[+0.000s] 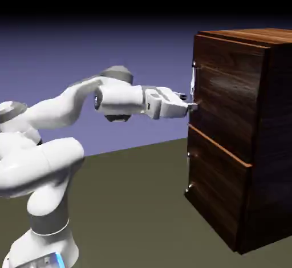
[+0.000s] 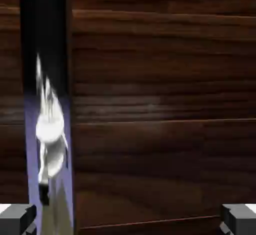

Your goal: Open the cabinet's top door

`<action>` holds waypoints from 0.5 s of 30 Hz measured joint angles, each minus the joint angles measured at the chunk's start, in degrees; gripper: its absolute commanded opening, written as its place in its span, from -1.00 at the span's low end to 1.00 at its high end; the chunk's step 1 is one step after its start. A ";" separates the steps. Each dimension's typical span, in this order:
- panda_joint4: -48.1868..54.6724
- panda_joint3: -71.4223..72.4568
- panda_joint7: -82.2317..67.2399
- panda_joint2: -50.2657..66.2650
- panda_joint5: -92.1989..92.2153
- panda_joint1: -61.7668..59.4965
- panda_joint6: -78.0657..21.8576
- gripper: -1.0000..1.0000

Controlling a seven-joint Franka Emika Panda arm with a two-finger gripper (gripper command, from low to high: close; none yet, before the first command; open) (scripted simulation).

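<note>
While the exterior view has the arm level, we see the gripper at the handle of the cabinet's top door. The hand view adds jaws wide apart, fingertips at both corners, handle left.

Dark reddish-brown wood-grain cabinet, top door in the same streaked grain with a mirror-bright silver handle, lighter orange-brown edge line between panels, white arm with grey joint bands, grey fingers, olive-brown tabletop, blue-violet backdrop
</note>
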 measured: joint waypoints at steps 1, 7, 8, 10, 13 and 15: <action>1.59 0.37 0.05 -0.02 1.00 -2.18 -0.54 0.00; 7.29 1.69 0.23 -0.10 4.58 -10.00 -2.46 -1.00; 5.33 0.97 -1.18 -0.02 5.22 -8.98 -4.95 -1.00; 1.59 -0.60 -3.79 0.00 6.12 -7.24 -9.98 -1.00; -3.36 -3.22 -6.89 0.00 6.44 -5.57 -17.46 -1.00; -6.23 -5.18 -8.70 -0.13 6.14 -5.06 -22.45 -1.00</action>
